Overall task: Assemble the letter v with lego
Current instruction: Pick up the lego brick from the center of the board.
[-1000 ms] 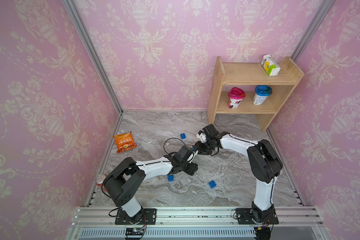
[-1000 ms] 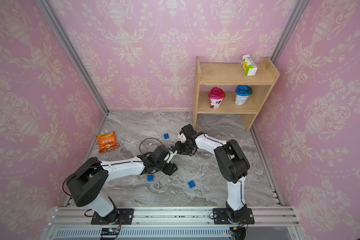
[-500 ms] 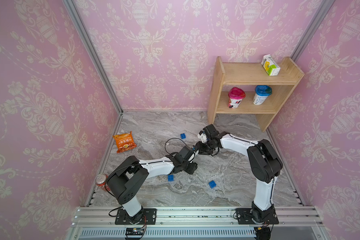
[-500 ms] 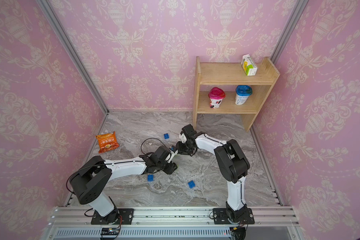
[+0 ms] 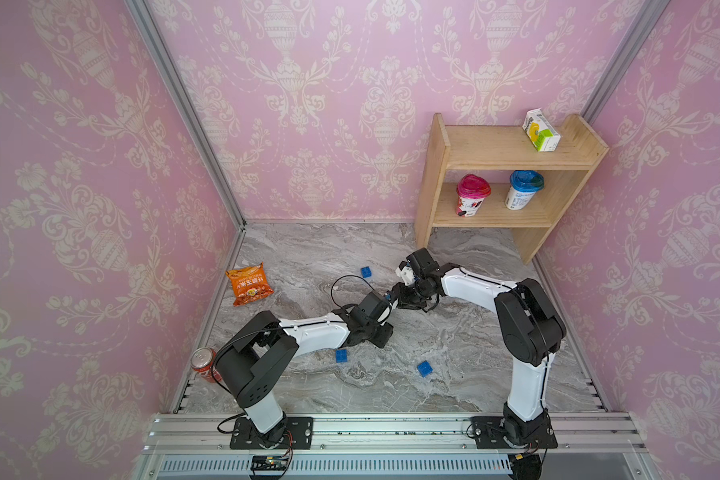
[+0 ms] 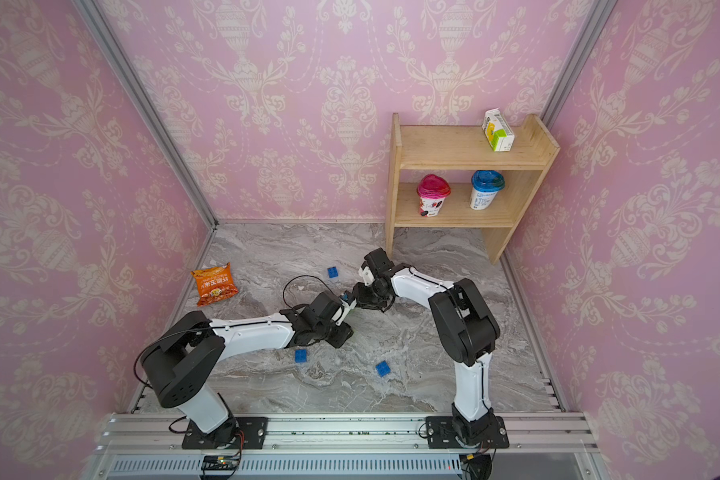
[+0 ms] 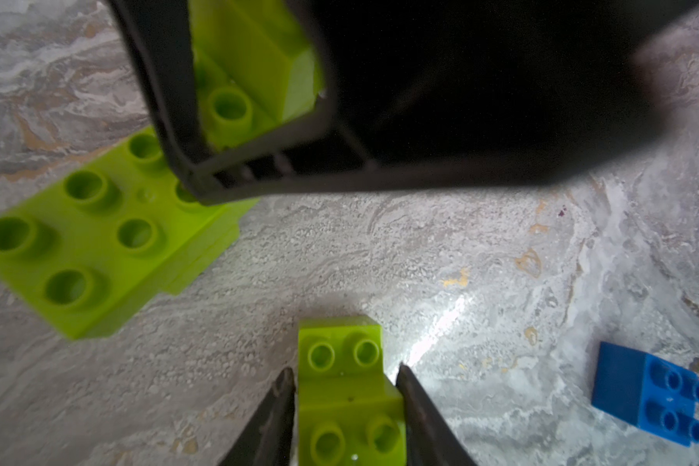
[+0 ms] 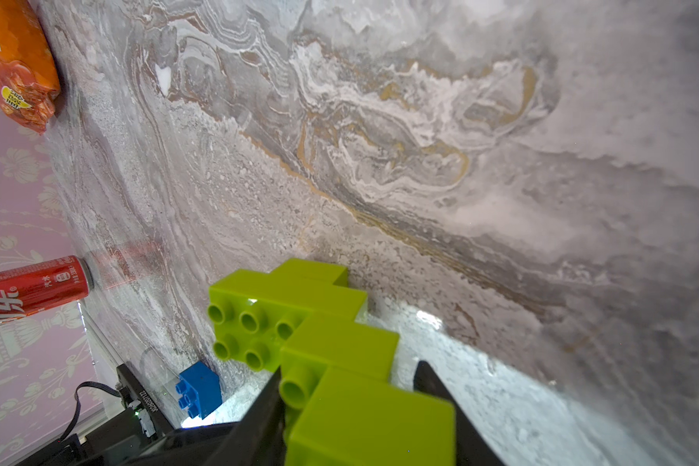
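Lego V part-built, both pincers low over the middle of the worktop.
Nearest the rail, a blue brick (image 5: 341, 355) and its blue neighbour (image 5: 424, 368) lie loose and unused on the worktop (image 5: 454, 395). Past them, the left pincer (image 7: 344, 373) has its tips tight beside a small stepped lime piece (image 7: 350, 403); whether it truly grips, I cannot tell. Facing it, the right pincer (image 8: 348, 369) is clamped on a stepped lime run (image 8: 287, 300), one arm of the V by my reckoning, with the other arm yet to build. Both top views hide the lime under the arms; only the wrist views show it. Farther off, a third blue brick (image 5: 366, 272) lies alone.
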Controlling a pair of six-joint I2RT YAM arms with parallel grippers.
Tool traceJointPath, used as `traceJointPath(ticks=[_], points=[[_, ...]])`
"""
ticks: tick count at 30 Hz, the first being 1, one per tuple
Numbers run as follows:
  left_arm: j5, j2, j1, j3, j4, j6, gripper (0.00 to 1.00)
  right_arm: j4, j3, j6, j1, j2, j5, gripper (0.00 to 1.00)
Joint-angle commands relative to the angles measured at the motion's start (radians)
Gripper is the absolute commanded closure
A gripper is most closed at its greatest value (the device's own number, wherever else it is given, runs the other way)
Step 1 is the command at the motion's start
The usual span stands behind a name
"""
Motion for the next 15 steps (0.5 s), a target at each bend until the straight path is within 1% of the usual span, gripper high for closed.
traceJointPath(ticks=[1, 5, 9, 12, 15], points=[[-0.008, 0.012, -0.016, 0.019, -0.078, 0.052, 0.61, 0.015, 0.006, -0.004, 0.018, -0.015, -0.041, 0.51], [-0.027, -0.026, -0.011, 0.023, -0.116, 0.069, 0.65, 0.017, 0.011, -0.003, 0.018, -0.012, -0.042, 0.51], [-0.011, -0.103, 0.018, 0.030, -0.188, 0.114, 0.69, 0.013, 0.015, -0.007, 0.019, -0.012, -0.043, 0.52], [0.072, -0.188, 0.079, 0.031, -0.230, 0.144, 0.69, 0.008, 0.019, -0.012, 0.020, -0.012, -0.041, 0.52], [0.178, -0.252, 0.162, 0.046, -0.267, 0.172, 0.69, 0.008, 0.022, -0.014, 0.019, -0.012, -0.046, 0.54]])
